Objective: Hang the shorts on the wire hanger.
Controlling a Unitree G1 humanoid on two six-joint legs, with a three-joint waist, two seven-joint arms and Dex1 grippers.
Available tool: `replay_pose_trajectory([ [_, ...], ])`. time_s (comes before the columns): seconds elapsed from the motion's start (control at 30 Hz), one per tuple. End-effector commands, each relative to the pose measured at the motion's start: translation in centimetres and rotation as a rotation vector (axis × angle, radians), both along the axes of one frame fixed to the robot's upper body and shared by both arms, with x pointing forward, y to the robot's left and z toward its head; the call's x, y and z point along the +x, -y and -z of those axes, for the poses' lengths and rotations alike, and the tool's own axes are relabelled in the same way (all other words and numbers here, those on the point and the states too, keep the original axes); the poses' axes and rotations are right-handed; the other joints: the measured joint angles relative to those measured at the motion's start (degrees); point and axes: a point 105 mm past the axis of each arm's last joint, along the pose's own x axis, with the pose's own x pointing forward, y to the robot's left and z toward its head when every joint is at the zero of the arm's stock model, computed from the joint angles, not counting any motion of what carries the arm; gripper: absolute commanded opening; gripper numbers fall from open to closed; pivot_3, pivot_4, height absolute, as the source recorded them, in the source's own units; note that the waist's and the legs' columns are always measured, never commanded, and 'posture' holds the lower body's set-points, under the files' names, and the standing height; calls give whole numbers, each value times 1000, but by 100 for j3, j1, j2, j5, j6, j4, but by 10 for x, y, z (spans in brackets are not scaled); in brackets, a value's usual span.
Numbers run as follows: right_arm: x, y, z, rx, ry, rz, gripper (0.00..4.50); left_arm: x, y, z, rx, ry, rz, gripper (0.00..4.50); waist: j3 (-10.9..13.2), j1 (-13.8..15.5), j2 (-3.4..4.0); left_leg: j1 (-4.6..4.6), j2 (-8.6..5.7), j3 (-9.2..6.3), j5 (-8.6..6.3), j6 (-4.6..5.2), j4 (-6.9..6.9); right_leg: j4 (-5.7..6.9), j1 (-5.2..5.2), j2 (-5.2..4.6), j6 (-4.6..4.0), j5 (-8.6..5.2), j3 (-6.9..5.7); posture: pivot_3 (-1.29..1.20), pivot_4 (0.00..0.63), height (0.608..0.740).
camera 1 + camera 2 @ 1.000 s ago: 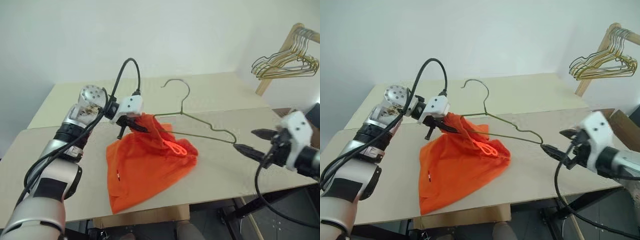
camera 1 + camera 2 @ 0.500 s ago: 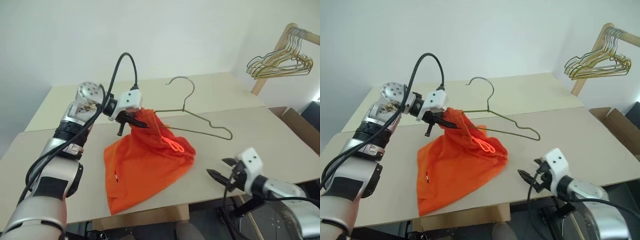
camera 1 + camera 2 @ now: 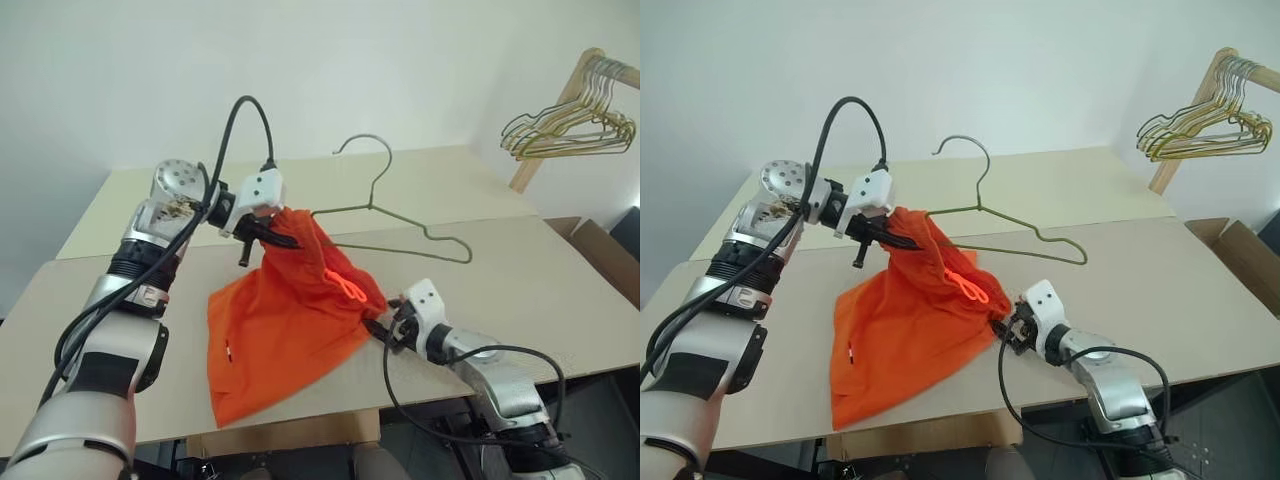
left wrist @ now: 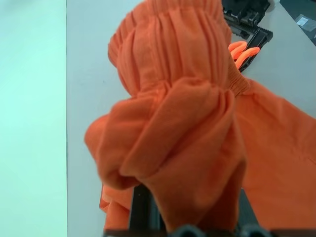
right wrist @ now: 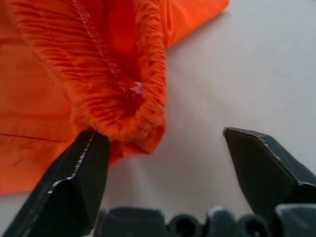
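Note:
The bright orange shorts (image 3: 290, 320) hang from my left gripper (image 3: 283, 238), which is shut on their gathered waistband and holds it above the table while the rest drapes onto the tabletop. In the left wrist view the bunched shorts (image 4: 182, 123) cover the fingers. The wire hanger (image 3: 400, 215) sticks out to the right of that grip with its hook upward and one end running into the fabric. My right gripper (image 3: 378, 330) is low at the shorts' right edge, open. In the right wrist view the waistband (image 5: 128, 98) lies against one finger (image 5: 79, 177).
A wooden rack (image 3: 560, 100) with a bunch of gold and green hangers (image 3: 575, 125) stands at the back right. A cardboard box (image 3: 600, 245) sits on the floor beside the table (image 3: 520, 290). A second table adjoins behind.
My right arm has swung down and to the left, from beside the hanger's right end to the shorts' edge at table level. The left gripper still holds the waistband in the same place.

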Motion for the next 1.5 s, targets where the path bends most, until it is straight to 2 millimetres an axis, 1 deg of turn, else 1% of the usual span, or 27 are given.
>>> replay_pose_trajectory([
  [0.03, 5, -10, -23, 71, 79, -48, 2867, 0, 1, -18, -32, 58, 4, 0, 0, -2, 0, 0, 0, -2, 0, 0, 0, 0, 0, 0, 0, 0, -1, -170, 0, 740],
  [0.07, 5, -11, -24, 81, 80, -52, 2587, -1, 0, -18, -32, 57, 2, 0, 0, -2, 0, 0, 0, -4, 0, 0, 0, 1, 0, 0, 0, 0, -1, -169, 0, 740],
  [0.2, 0, -14, -30, 112, 90, -86, 1116, -1, 0, -16, -33, 56, -1, 0, 0, -3, 0, 1, 0, -7, 0, 0, 0, 4, 0, 0, 0, 0, -1, -171, 0, 740],
  [0.23, -1, -14, -33, 125, 93, -93, 798, -1, 0, -16, -33, 56, -1, 0, 0, -2, 0, 1, 0, -7, 0, 0, 0, 6, 0, 0, 0, 0, -1, -171, 0, 740],
  [0.3, -2, -12, -37, 142, 97, -95, 22, 0, 0, -16, -35, 55, -3, 0, 0, -2, 0, 2, 0, -7, 0, 0, 0, 7, 0, 0, 1, 0, -1, -173, 0, 740],
  [0.4, -6, -7, -40, 144, 99, -101, 7, 0, -1, -14, -33, 53, -7, 0, 0, -1, 0, 1, -1, -8, 0, 0, 1, 7, 0, -1, 1, 0, -2, -176, 0, 740],
  [0.53, -18, 6, -48, 135, 101, -119, 7, 0, -7, -10, -25, 46, -19, 0, 0, 3, 0, 1, -2, -7, 0, 0, 0, 7, 0, -2, 2, -1, -3, -180, 0, 740],
  [0.63, -27, 25, -55, 121, 99, -106, 7, -2, -16, -7, -15, 38, -23, 0, 0, 2, 0, 1, -2, -7, 0, 0, 0, 7, 0, -2, 3, -2, -2, -185, 0, 740],
  [0.7, -33, 46, -60, 112, 69, -82, 7, -7, -23, -7, -42, 31, 8, 0, 0, 0, 0, 1, -2, -5, 0, 0, 1, 7, 0, -2, 3, -2, -3, -190, 0, 740],
  [0.77, -37, 59, -64, 116, 38, -72, 7, -14, -28, -6, -62, 18, 37, 0, 0, -5, 0, 2, -2, -2, 0, 0, 1, 6, 2, -2, 3, -2, -1, -191, 0, 740],
  [0.9, -49, 75, -73, 115, -15, -122, 7, -24, -40, 6, -28, 13, 77, 0, 0, -11, 0, 6, 3, -1, 0, 0, -1, 6, 2, 1, 2, -3, 0, -197, 0, 740],
  [1.0, -54, 81, -76, 107, -46, -151, 7, -26, -42, 5, -72, 0, 83, 0, 0, 6, 0, 3, 2, -1, 0, 1, 1, 3, 4, -1, 2, -3, -1, -197, 0, 740],
  [1.17, -56, 88, -78, 89, -79, -166, 7, -25, -53, 19, -2, 12, 76, 0, 0, 28, 0, 2, -1, 7, 0, 0, 3, -14, 11, -4, 3, -4, -1, -194, 0, 740],
  [1.37, -56, 95, -80, 88, -94, -163, 7, -20, -64, 26, 57, 32, 43, 0, 0, 43, -1, 1, -1, 11, 0, 1, 2, -15, 10, -4, 3, -4, 0, -187, 2, 740],
  [1.5, -56, 97, -83, 86, -95, -165, 7, -15, -69, 31, 104, 34, 2, 0, 0, 60, -1, 1, -1, 12, 0, 1, 2, -14, 10, -3, 3, -4, -1, -184, 3, 740],
])
